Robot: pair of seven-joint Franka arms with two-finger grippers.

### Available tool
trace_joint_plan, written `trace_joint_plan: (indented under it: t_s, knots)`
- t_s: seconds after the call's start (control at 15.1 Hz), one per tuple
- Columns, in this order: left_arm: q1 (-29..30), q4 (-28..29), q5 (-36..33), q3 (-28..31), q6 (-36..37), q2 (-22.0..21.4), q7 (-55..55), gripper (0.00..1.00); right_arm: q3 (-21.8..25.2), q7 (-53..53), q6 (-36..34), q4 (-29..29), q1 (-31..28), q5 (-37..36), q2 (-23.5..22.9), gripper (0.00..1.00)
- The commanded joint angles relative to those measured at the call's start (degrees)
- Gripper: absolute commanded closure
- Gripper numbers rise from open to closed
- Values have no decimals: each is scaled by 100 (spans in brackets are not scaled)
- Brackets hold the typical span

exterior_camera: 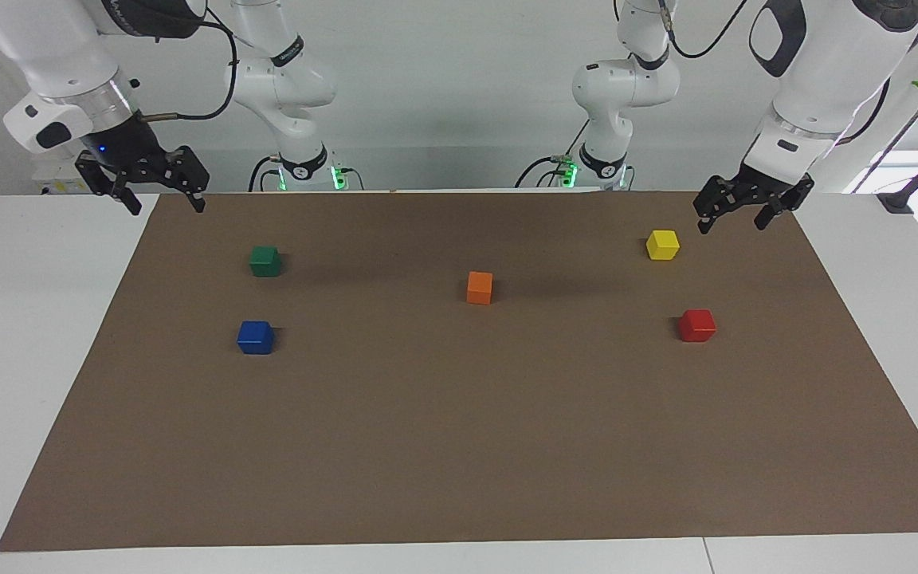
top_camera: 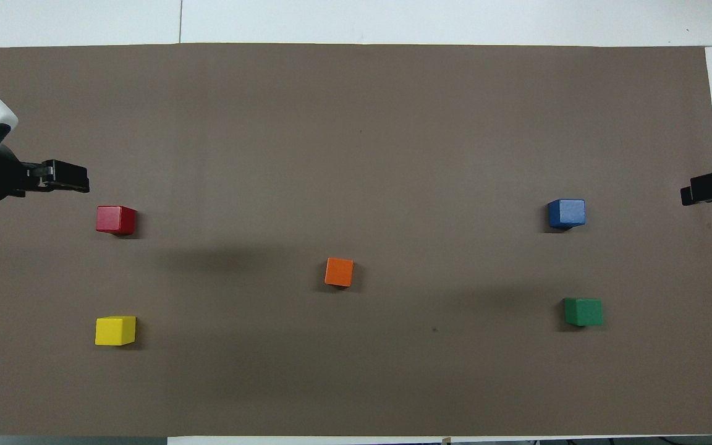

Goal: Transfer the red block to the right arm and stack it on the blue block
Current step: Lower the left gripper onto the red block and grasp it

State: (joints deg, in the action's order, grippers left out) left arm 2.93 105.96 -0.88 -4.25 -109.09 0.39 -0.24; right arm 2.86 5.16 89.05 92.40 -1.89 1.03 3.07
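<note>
My red block (exterior_camera: 696, 325) sat flat on the mat, left arm's end. Blue block (exterior_camera: 255, 337) sat flat, right arm's end.

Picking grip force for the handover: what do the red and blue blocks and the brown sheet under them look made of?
Red block and blue block: probably painted wood, with crisp edges and an even matte colour. Brown sheet: likely paper or thin card, flat and dull.

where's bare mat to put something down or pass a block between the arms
The widest bare stretch of the brown mat is farther from the robots than the red block, orange block and blue block. Bare lanes flank the orange block. Each end holds a pair: red with yellow block, blue with green block.
</note>
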Motion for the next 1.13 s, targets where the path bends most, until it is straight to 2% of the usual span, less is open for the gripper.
trace_joint_plan:
  t_s: [0.0, 0.27, 0.46, 0.66, 0.86, 1.06]
  knots:
    - [154, 293, -9, -6, -620, 364, 234, 0, -40, 213, 33, 112, -101, -51, 97, 0]
    - [261, 1021, -18, 3, -2052, 769, 436, 0, -31, 196, 42, 155, -206, -60, 106, 0]
    - [454, 1138, -18, 3, -2239, 918, 735, 0, -40, 257, 69, 374, -303, -60, 220, 0]
    - [411, 1243, -18, 3, -2599, 1182, 735, 0, -40, 441, 567, 1145, -338, 124, 588, 0]
    - [393, 1296, -18, 3, -2669, 1332, 735, 0, -31, 714, 807, 1947, -574, 1229, 975, 0]
    - [402, 1383, -18, 3, -2679, 1323, 735, 0, -31, 1406, 824, 2141, -812, 2424, 915, 0]
